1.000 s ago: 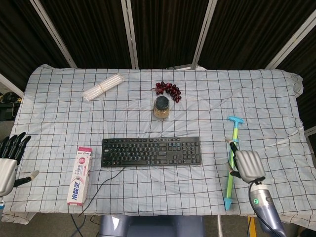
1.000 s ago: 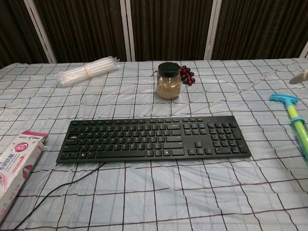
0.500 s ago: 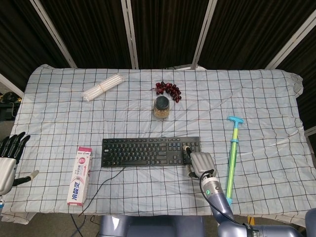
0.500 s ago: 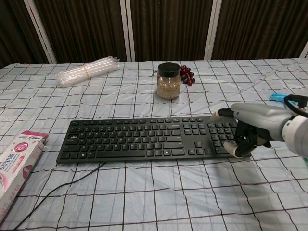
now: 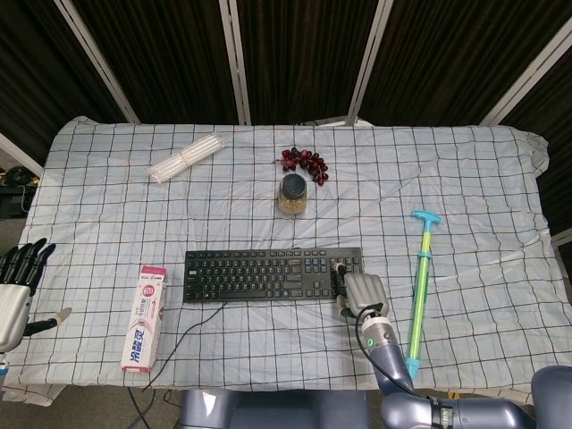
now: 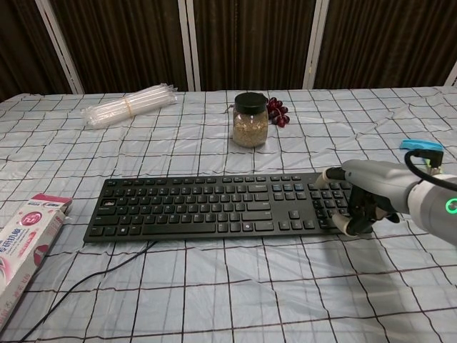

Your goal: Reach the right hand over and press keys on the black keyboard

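Resting over the numpad end of the black keyboard (image 6: 227,207), the right hand (image 6: 364,200) is seen with fingers curled down, fingertips (image 6: 343,223) on the keys. Keyboard is placed mid-table on the checked cloth (image 5: 107,206). Left hand (image 5: 16,290) is kept off-table, fingers spread, holding nothing.

Table (image 5: 500,161) covered by a pale checked cloth (image 5: 116,206) with dark grid lines; dark pleated curtains (image 6: 250,43) behind, divided by white vertical frame bars (image 6: 187,43); lighting even.
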Available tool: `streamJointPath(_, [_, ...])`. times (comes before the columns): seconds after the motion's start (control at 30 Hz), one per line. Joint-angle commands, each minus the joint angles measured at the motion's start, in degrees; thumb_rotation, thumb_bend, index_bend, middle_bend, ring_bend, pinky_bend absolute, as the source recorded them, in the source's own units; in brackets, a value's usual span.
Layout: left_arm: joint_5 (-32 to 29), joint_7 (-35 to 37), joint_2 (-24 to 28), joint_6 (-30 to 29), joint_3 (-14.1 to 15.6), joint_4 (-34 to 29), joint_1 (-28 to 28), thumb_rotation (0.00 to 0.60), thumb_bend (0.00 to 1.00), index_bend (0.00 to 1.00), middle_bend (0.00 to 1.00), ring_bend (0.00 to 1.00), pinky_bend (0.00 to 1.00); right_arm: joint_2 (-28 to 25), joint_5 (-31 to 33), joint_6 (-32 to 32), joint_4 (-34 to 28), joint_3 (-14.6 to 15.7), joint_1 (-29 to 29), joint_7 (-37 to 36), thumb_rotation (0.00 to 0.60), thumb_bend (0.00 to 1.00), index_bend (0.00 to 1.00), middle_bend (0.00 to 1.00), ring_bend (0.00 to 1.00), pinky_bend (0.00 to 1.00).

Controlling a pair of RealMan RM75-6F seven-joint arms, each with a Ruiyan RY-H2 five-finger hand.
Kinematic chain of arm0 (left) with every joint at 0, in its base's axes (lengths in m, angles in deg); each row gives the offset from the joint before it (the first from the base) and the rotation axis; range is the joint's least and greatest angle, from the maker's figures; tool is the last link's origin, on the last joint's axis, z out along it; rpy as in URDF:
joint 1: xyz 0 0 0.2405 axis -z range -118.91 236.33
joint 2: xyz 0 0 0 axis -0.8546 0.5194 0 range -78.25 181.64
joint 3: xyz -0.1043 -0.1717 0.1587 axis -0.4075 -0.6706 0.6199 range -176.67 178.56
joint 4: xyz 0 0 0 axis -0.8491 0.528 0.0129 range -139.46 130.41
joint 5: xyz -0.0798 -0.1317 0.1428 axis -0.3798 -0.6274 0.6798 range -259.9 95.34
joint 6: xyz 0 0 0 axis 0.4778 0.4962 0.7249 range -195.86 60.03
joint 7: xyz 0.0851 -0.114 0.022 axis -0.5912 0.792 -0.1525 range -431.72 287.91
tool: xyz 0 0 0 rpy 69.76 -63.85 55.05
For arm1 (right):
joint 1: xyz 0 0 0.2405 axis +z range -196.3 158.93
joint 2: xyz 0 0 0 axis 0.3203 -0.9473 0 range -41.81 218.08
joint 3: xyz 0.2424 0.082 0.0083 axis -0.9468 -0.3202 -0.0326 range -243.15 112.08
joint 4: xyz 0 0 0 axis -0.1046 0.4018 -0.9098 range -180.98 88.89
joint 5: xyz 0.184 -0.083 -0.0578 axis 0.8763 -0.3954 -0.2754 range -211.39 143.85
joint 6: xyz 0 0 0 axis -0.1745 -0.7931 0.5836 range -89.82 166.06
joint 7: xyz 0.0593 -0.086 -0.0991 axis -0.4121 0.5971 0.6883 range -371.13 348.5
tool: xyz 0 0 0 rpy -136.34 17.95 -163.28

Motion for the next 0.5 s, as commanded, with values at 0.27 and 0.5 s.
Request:
streamJointPath(0.27, [-0.2,-0.3,-0.1,0.4,0.0,-0.2,0.1,0.600,0.06,0.00,0.00,0.00,0.00,1.8,1.6,0.5,2.3,0.3,1.1,-1.1,0.600,0.53,0.15,0.93,0.91,0.79])
streamJointPath(0.5, [-0.4,-0.1,-0.1,0.6,0.0,-0.3,0.2,0.600,0.06,0.00,0.00,0.00,0.00,2.4,3.1,0.7,3.7,0.5,1.9,-1.2,0.600,0.53,0.15,0.93,0.91,0.79])
